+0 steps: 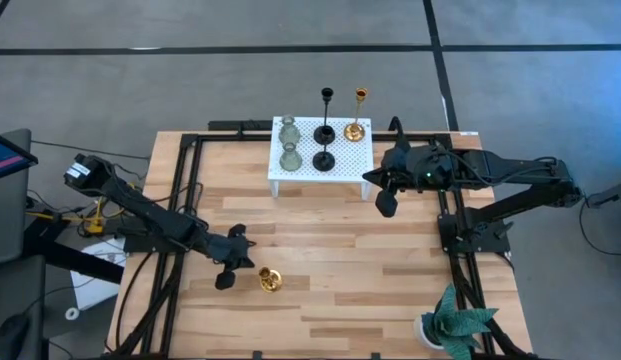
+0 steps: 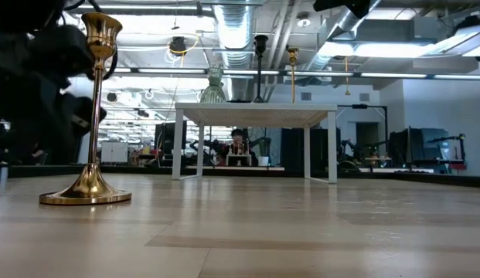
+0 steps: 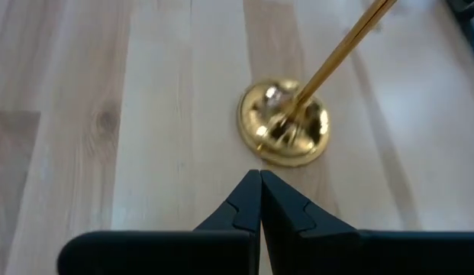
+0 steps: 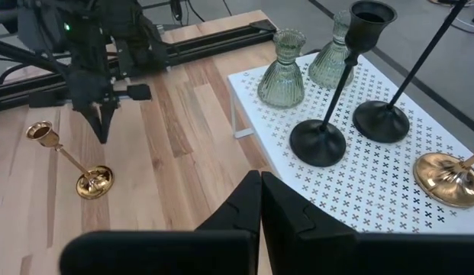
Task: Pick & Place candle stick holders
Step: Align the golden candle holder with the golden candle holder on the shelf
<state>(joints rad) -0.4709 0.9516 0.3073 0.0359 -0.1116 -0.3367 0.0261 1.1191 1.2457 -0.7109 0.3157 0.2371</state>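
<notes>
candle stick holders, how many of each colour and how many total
pale green glass: 2
black: 2
gold: 2, one on the white stand, one on the table
total: 6

The gold holder's (image 3: 286,130) cup is cut off in the left wrist view; the distant person (image 2: 238,144) is too small to tell.

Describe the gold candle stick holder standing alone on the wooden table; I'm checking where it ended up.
The gold candle stick holder is shiny metal by its look: a round domed base, a slim stem, a small cup on top. It stands upright on the bare wooden table, apart from the white stand. Nothing touches it; the shut left gripper sits just beside it.
</notes>
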